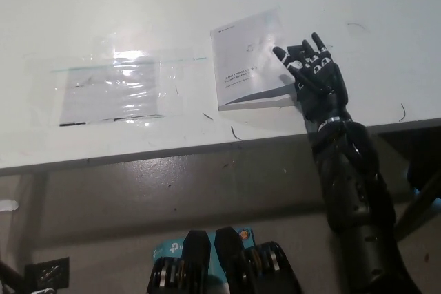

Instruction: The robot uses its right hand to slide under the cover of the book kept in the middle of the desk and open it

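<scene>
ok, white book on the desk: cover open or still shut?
Shut. The white paperback book lies flat, cover up; the black right hand is only at its right edge, fingers reaching over it.

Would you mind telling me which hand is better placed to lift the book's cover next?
The right. The black right hand lies at the right edge of the closed book, fingers apart and reaching onto the cover. The left hand is barely in view.

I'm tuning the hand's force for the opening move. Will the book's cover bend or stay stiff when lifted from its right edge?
The book looks like a thin softcover, so its cover will probably flex. It lies flat on the smooth white desk, so it may slide rather than open. The right hand is at its right edge.
</scene>
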You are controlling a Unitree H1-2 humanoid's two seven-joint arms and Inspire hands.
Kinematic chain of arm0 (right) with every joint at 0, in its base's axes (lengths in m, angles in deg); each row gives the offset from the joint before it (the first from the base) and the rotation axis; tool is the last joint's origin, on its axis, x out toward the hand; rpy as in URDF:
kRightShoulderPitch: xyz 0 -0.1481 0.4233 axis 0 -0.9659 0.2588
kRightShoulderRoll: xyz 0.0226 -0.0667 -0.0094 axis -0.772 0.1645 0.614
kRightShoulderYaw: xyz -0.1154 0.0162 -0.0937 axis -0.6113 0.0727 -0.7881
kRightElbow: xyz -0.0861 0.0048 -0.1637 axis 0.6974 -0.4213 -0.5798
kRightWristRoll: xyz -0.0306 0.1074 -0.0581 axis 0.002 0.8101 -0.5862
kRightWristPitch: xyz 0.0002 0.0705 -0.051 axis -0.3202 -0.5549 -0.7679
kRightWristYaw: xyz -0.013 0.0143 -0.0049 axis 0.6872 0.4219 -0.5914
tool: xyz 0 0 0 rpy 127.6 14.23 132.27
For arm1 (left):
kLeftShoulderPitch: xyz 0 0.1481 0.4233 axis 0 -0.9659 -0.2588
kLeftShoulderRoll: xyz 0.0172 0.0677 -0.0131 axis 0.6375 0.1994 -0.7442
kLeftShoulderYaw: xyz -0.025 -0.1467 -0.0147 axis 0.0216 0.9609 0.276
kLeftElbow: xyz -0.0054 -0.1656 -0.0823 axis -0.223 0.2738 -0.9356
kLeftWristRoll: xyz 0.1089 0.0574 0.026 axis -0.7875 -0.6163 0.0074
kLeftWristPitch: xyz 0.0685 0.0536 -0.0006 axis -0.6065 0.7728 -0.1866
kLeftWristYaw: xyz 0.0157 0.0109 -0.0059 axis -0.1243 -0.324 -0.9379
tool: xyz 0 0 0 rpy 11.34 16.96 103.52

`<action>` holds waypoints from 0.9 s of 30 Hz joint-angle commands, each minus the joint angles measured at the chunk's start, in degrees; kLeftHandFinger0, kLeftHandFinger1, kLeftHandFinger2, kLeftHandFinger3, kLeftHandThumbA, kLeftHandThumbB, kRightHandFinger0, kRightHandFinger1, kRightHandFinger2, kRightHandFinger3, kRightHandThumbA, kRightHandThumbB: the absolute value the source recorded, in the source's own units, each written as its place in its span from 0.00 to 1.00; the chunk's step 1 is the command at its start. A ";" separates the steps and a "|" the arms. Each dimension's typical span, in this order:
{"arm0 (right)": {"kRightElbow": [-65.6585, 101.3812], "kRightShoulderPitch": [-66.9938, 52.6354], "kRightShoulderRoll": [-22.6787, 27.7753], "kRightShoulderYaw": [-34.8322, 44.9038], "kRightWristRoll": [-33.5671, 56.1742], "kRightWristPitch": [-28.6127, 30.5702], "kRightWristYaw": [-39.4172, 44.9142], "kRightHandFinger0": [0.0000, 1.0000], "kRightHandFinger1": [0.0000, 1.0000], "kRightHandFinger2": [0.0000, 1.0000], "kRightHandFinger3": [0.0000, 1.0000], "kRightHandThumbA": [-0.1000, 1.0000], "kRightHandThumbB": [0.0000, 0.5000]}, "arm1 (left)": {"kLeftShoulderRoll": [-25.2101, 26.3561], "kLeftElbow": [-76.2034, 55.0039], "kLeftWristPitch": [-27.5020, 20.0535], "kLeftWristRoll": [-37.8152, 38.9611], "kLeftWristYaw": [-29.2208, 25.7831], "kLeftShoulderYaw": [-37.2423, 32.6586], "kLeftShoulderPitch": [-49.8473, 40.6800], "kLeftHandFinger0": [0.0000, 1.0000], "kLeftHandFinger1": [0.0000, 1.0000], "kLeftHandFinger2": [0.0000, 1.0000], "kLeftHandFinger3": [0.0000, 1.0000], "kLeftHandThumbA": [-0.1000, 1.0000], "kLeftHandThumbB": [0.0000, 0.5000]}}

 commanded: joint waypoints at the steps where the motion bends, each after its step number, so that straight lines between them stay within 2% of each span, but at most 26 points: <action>1: 0.19 1.92 -0.47 -0.59 -1.27 3.00 1.65 1.00 1.00 1.00 1.00 1.00 0.46 | 0.79 -0.30 -1.28 0.13 -0.31 -0.27 0.33 0.85 0.82 0.85 0.89 0.67 0.32; 2: 0.53 1.86 -0.27 -0.05 -0.39 2.26 2.02 1.00 1.00 1.00 1.00 1.00 0.45 | 0.88 -0.75 -0.72 -0.21 -0.70 -0.32 0.14 0.86 0.83 0.87 0.89 0.69 0.29; 6: 0.54 2.19 0.46 -0.47 -1.26 2.49 2.17 1.00 1.00 1.00 1.00 1.00 0.44 | 1.11 -0.63 -1.32 -0.03 -0.04 -0.39 -0.31 0.88 0.84 0.89 0.90 0.70 0.28; 9: 0.57 2.90 1.16 0.10 -0.89 1.97 2.05 1.00 1.00 1.00 1.00 1.00 0.44 | 0.86 -0.37 -1.28 0.42 -0.03 -0.19 -0.38 0.86 0.83 0.87 0.89 0.69 0.32; 14: 0.63 2.70 1.82 0.05 -1.09 2.29 2.42 1.00 1.00 1.00 1.00 1.00 0.40 | 0.61 -0.43 -1.07 0.42 -0.48 -0.09 -0.16 0.85 0.81 0.85 0.87 0.67 0.29; 20: -0.48 1.93 0.45 0.78 0.07 2.39 2.92 1.00 1.00 1.00 1.00 1.00 0.45 | 0.71 -0.68 -0.54 0.30 -0.86 0.03 0.09 0.84 0.81 0.85 0.86 0.69 0.28; 23: -1.12 1.71 -1.02 0.74 0.26 2.72 2.94 1.00 1.00 1.00 1.00 1.00 0.47 | 0.74 -0.51 -0.84 0.45 -0.85 0.17 0.24 0.83 0.80 0.84 0.84 0.71 0.30; 27: -1.15 1.50 -1.90 0.38 -0.26 3.25 3.07 1.00 1.00 1.00 1.00 1.00 0.44 | 0.76 -0.45 -0.70 0.19 -0.58 -0.35 0.89 0.85 0.80 0.83 0.84 0.73 0.33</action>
